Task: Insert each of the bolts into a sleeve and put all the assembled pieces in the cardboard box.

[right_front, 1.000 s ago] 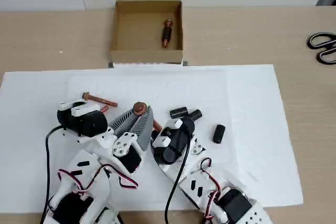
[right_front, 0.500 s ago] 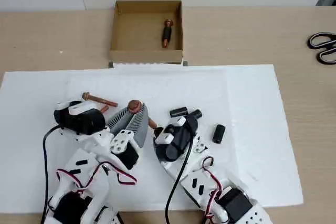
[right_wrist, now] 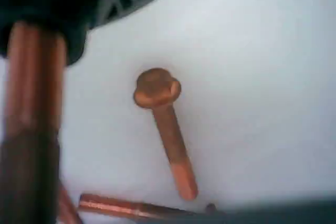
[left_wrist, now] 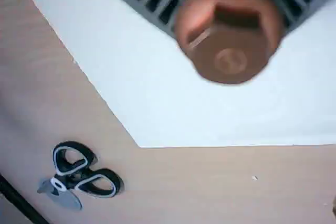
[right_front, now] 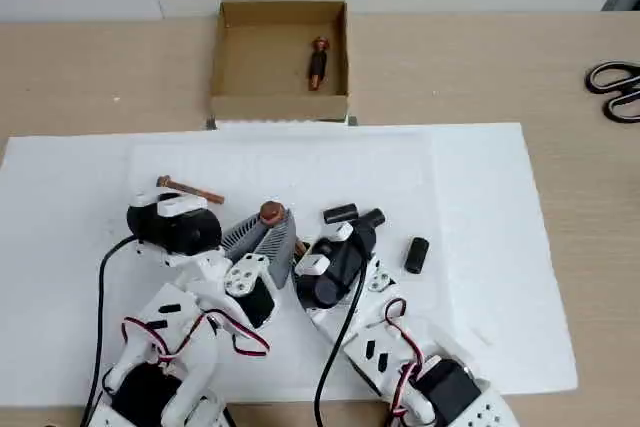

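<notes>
One assembled piece (right_front: 318, 63) is in the cardboard box (right_front: 232, 67); left gripper (right_front: 267, 230) is clamped on a bolt (right_front: 269, 212); can't tell with the right gripper (right_front: 304, 247). Loose sleeves (right_front: 416, 254) and spare bolts (right_front: 190, 189) are left to do.

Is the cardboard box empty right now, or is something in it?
Not empty: one copper bolt seated in a black sleeve lies inside the open brown cardboard box, near one side wall.

Black-handled metal scissors (right_front: 615, 90) lie on the light wooden table (right_front: 100, 67), well right of the left claw (right_front: 270, 219); a white foam sheet (right_front: 480, 207) spreads beneath that claw.
</notes>
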